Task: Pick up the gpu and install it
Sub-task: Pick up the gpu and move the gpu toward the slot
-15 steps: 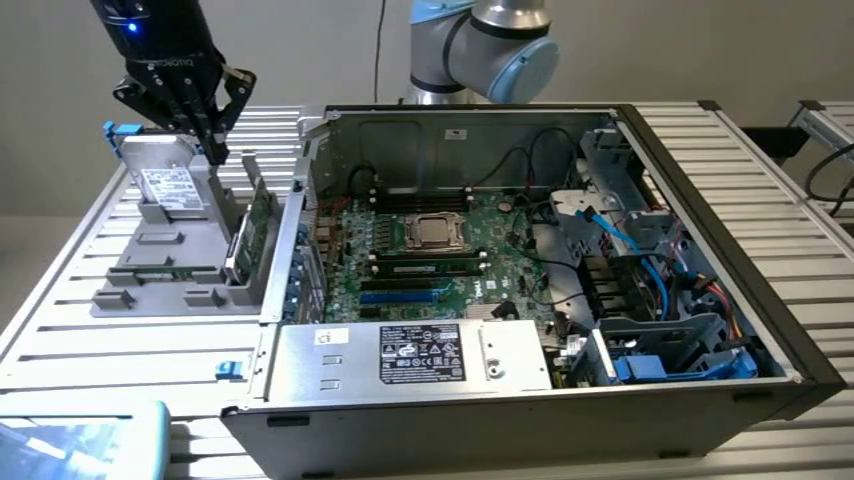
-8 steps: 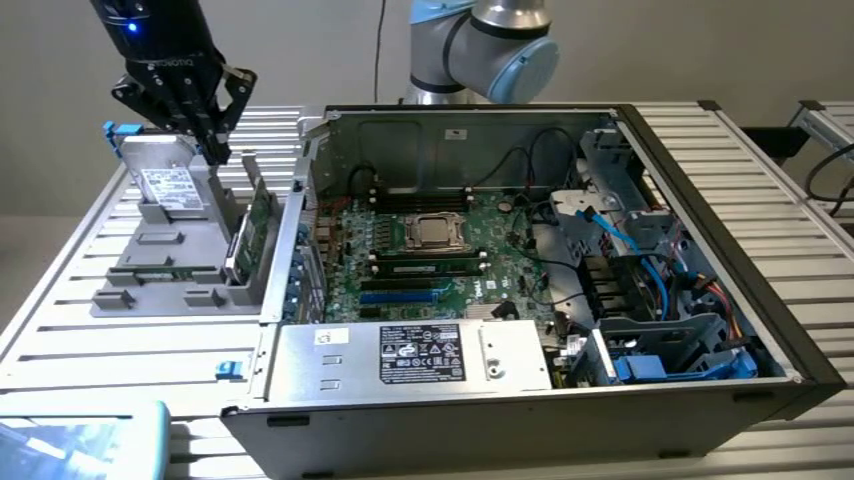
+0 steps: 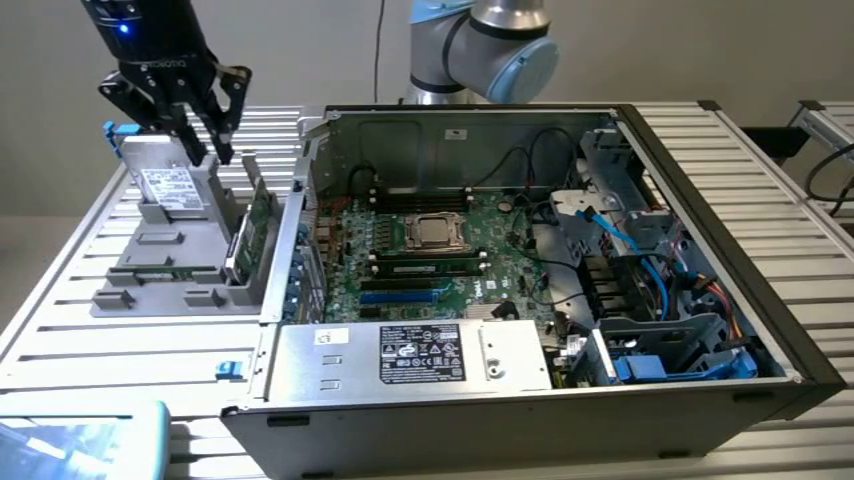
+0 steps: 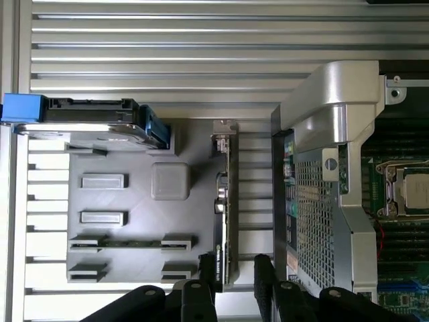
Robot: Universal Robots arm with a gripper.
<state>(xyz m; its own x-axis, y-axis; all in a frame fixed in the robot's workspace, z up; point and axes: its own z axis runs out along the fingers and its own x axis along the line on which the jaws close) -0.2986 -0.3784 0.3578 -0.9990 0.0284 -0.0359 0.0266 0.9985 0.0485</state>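
1. A holder (image 3: 160, 265) lies on the table (image 3: 67, 320) at the exterior view's left, with a computer case (image 3: 781, 325) just beside it on that view's right.
2. The gpu (image 3: 251, 235) stands on edge in the holder's right side.
3. A drive (image 3: 171, 188) stands at the holder's far end.

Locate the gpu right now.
The gpu stands on edge in the grey holder at the exterior view's left, between the silver drive and the computer case.
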